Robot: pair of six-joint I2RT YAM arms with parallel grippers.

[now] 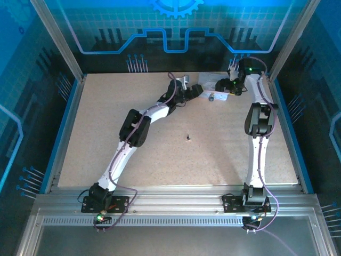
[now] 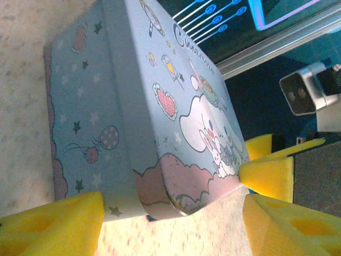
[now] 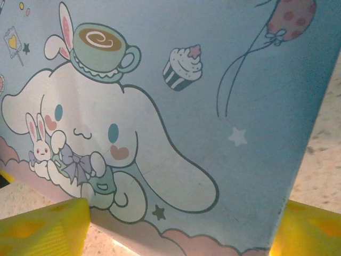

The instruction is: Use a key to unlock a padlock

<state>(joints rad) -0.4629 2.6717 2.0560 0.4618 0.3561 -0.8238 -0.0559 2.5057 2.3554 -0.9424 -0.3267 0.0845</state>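
A small dark key (image 1: 188, 138) lies alone in the middle of the table. What looks like the tiny padlock (image 1: 211, 97) sits just in front of the pale tin box (image 1: 210, 79) at the far side. My left gripper (image 1: 198, 89) meets the tin from the left, and my right gripper (image 1: 221, 85) from the right. In the left wrist view the tin (image 2: 138, 106) has its near corner between my open left gripper (image 2: 173, 224) fingers, and a yellow finger (image 2: 269, 176) of the other gripper touches the lid. My right gripper (image 3: 181, 234) is partly closed across the cartoon lid (image 3: 176, 106).
The speckled table (image 1: 160, 154) is ringed by a blue rim and metal posts (image 1: 58, 42). The tin stands close to the back wall. A small grey camera block (image 2: 306, 93) sits beyond the tin.
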